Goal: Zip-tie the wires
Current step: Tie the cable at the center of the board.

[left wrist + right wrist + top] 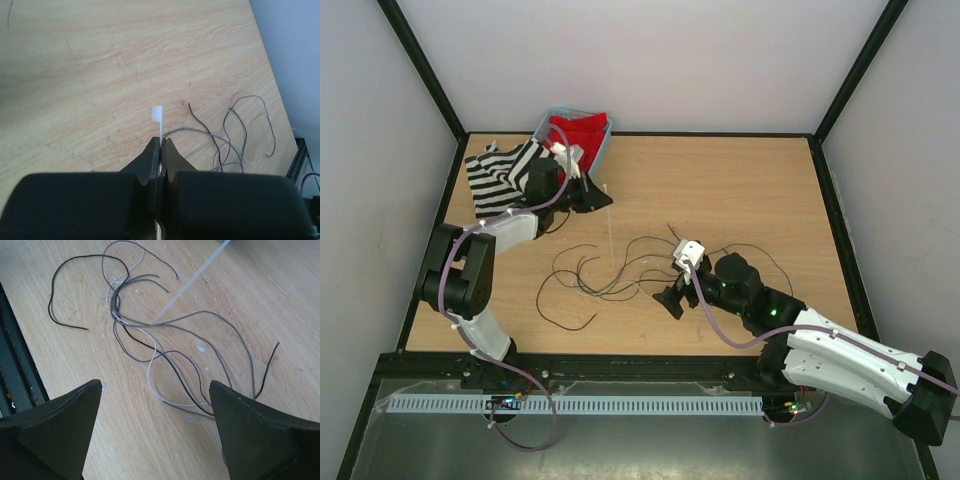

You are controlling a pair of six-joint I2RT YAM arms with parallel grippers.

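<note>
Left wrist view: left gripper (161,144) pinches a thin white plastic zip tie (157,113) toward thin black-and-pale wires (222,142) lower right; right gripper (155,390) gapes above them, probably to gather.

A wooden table (740,190) fills the floor of a white-walled enclosure (650,60) with black frame posts (420,55) in the corners. At the far left of the table sits a pale blue basket (580,111) with a red cloth (585,135) bunched inside it. Just left of the basket, a black-and-white striped cloth (492,175) lies crumpled on the wood. A white slotted strip (620,405) runs along the near edge, above a grey metal surface (650,450). Small pale specks (200,348) dot the tabletop.
</note>
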